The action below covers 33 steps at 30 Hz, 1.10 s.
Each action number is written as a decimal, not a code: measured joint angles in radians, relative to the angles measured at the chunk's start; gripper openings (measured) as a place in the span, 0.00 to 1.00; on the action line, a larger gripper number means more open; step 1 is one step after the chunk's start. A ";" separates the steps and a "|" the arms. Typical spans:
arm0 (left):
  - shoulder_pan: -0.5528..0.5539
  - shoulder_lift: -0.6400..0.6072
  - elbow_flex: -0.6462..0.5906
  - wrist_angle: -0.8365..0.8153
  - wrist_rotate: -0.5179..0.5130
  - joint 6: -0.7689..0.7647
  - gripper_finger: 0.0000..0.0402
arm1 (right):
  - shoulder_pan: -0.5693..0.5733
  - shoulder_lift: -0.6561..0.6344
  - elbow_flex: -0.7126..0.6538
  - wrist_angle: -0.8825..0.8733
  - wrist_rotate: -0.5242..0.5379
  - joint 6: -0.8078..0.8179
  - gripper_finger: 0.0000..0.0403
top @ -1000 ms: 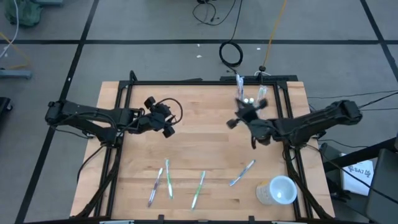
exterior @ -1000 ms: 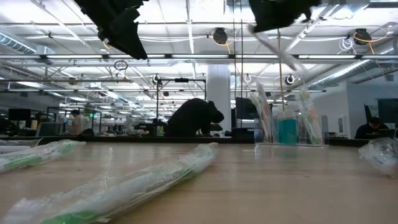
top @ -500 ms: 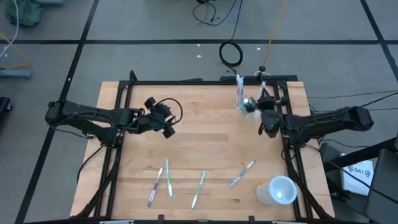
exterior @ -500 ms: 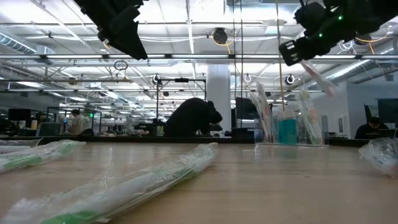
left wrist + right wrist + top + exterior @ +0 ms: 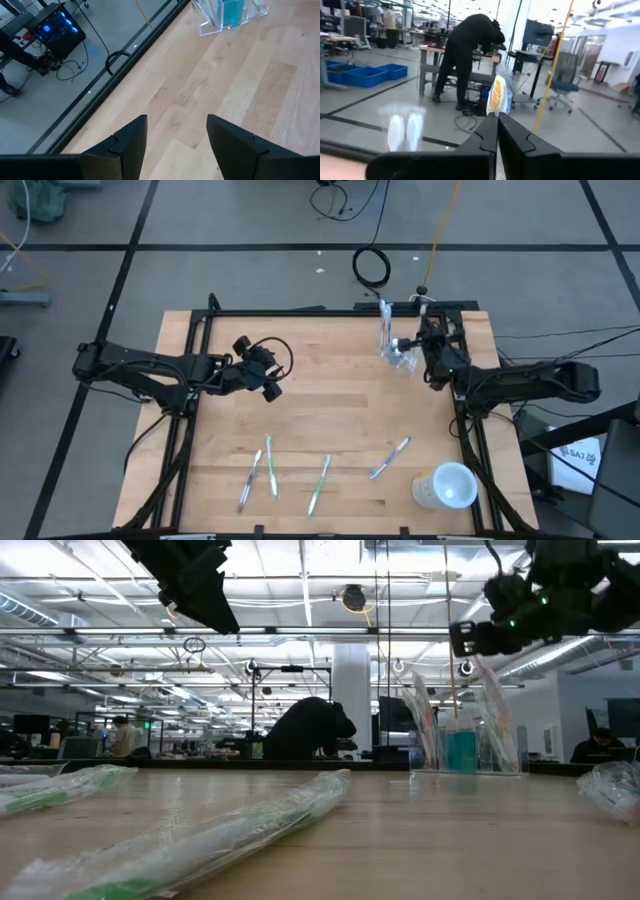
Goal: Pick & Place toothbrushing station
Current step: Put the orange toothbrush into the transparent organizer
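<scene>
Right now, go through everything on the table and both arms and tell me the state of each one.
Clear tumbler: upright at the far edge, brushes and tubes standing in it.
Right gripper: above the tumbler, fingers shut on a wrapped toothbrush.
Left gripper: raised over bare wood, fingers open, empty.
Four wrapped toothbrushes: lying flat near the front edge.
Whitish cup: standing upright at the front right corner.

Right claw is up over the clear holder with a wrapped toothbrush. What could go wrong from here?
1. The right claw, shut on a wrapped toothbrush, grips only its end; the slick wrapper may slip or swing.
2. The clear holder sits near the table's far edge already holding items; a lowered brush might snag them or nudge it off.
3. Four toothbrushes lie far from it, near the front.
</scene>
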 joint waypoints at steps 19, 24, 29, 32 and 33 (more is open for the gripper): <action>0.002 0.000 0.000 0.010 0.000 0.011 0.53 | -0.041 0.028 -0.292 0.238 -0.218 0.115 0.00; 0.002 0.000 0.000 0.009 0.000 0.011 0.53 | -0.002 0.029 -0.292 0.245 -0.254 0.061 0.00; 0.002 0.000 0.000 0.009 0.000 0.006 0.53 | 0.035 0.028 -0.293 0.244 -0.269 0.050 0.00; 0.002 0.000 0.000 0.009 0.000 0.004 0.53 | 0.059 0.029 -0.294 0.214 -0.250 0.063 0.00; 0.002 0.000 0.000 0.008 0.000 0.003 0.53 | 0.066 0.029 -0.294 0.206 -0.212 0.072 0.00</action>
